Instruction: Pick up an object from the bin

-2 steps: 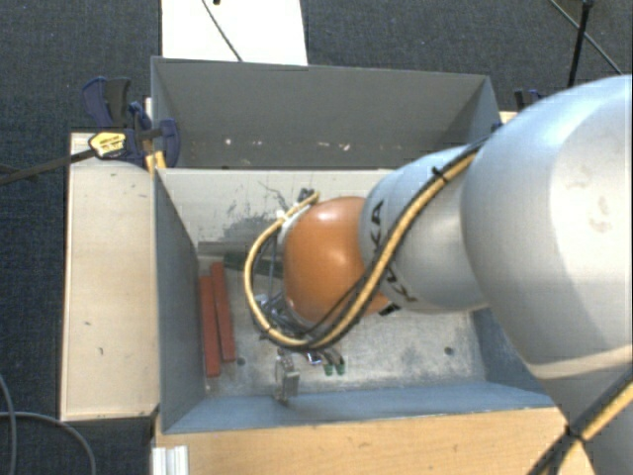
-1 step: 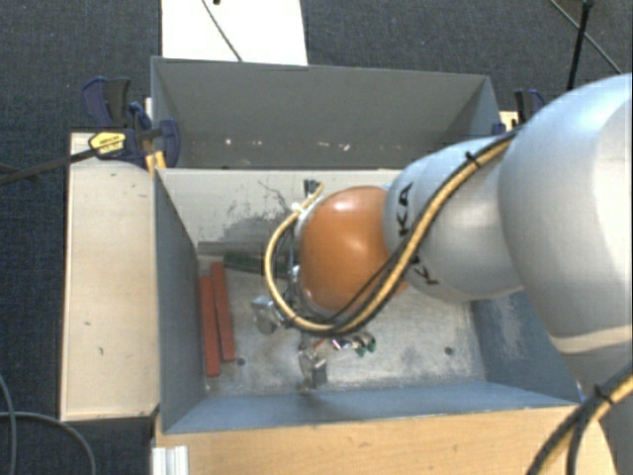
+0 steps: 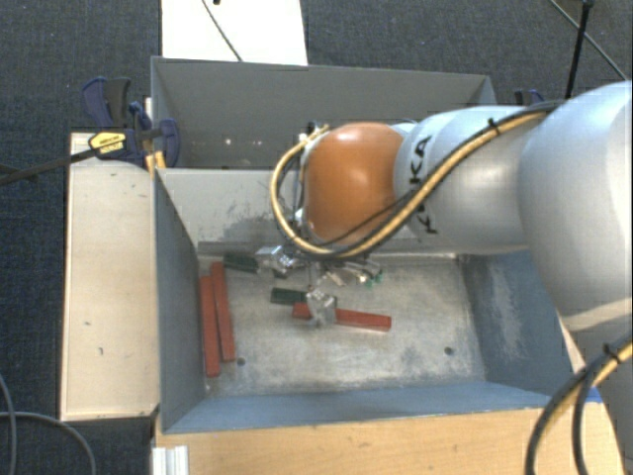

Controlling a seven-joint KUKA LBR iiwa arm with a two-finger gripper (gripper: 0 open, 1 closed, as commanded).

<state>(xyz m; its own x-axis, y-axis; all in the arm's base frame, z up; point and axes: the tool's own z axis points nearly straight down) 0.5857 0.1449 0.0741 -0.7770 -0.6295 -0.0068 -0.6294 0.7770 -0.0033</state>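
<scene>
**Entry: gripper (image 3: 320, 310).** It was lowered to the floor of the grey bin (image 3: 186, 265), at the left end of a short red bar (image 3: 362, 320). It seemed to touch that end, though contact was not certain.

**State.** Whether it was released or clenched could not be told, and no object was seen in its grasp.

**Task status, as judged.** Nothing was raised, so the pick was not yet done. Securing the bar and lifting it clear were left.

**Other contents.**
- One small dark green piece (image 3: 286, 295) lay just left of the bar.
- A second green piece (image 3: 237, 262) lay further left of the bar.
- Two long red sticks (image 3: 214, 323) lay well left of the bar.
</scene>
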